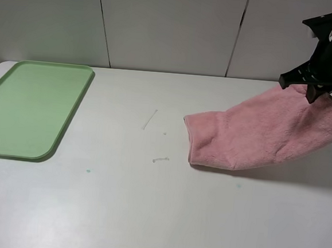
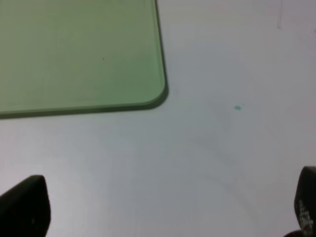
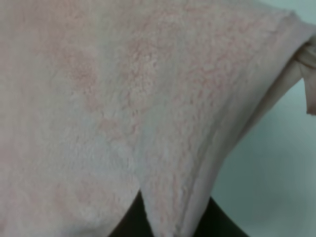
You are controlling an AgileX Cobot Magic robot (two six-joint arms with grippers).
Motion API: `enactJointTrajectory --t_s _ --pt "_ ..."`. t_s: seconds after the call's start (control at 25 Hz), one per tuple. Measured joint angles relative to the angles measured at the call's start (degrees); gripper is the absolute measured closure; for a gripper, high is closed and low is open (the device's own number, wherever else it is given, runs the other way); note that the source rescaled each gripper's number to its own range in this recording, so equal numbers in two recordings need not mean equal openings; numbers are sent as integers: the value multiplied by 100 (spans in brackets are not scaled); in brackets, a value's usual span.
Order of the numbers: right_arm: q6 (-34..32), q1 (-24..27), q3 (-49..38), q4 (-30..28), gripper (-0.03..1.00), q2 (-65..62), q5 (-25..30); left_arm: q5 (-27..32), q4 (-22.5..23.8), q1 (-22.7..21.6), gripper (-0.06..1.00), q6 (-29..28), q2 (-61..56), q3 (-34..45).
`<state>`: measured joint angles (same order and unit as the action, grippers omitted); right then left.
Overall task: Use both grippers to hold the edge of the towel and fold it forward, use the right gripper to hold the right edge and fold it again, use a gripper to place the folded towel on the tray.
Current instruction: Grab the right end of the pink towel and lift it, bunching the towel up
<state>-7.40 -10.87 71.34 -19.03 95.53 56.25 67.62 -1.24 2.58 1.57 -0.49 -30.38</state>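
Towel point(image 1: 251, 136): pink terry, on the right half of the table and well apart from the tray. Its left end lies on the tabletop and its right end is lifted clear.
Hem point(image 3: 212, 163): in the right wrist view you see the stitched edge run down into the claw, more than one layer thick.
Tag point(image 3: 309, 74): pale strip at a hem corner; any writing on it is too blurred for you to read.
Right gripper point(image 1: 307, 86): black, at the far right. It is clamped on the towel's raised edge, with dark fingers point(image 3: 126, 224) on either side of the pinched cloth.
Left gripper point(image 2: 165, 210): you see only two black fingertips point(image 2: 24, 207), spread wide with nothing between them, above bare table near the tray's rounded corner.
Tray point(image 1: 17, 109): light green with a low raised rim, lying flat at the far left.
Table point(image 1: 147, 214): white. There is a small teal speck point(image 1: 88, 170) near the tray, and thin pale threads or scratches point(image 1: 149, 119) lie between tray and towel.
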Motion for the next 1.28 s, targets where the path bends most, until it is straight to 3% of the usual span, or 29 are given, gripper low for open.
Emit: enactJointTrajectory --t_s 0.28,0.52,0.92,1.28 --pt "-89 0 0 108 91 0 254 0 0 0 -6 0 0 0" --pt "-151 -31 5 635 91 0 357 0 0 0 -6 0 0 0" --pt "-432 -1131 5 954 91 0 179 0 0 0 -6 0 0 0" --pt "-664 -1581 5 1761 91 0 -335 0 0 0 -6 0 0 0"
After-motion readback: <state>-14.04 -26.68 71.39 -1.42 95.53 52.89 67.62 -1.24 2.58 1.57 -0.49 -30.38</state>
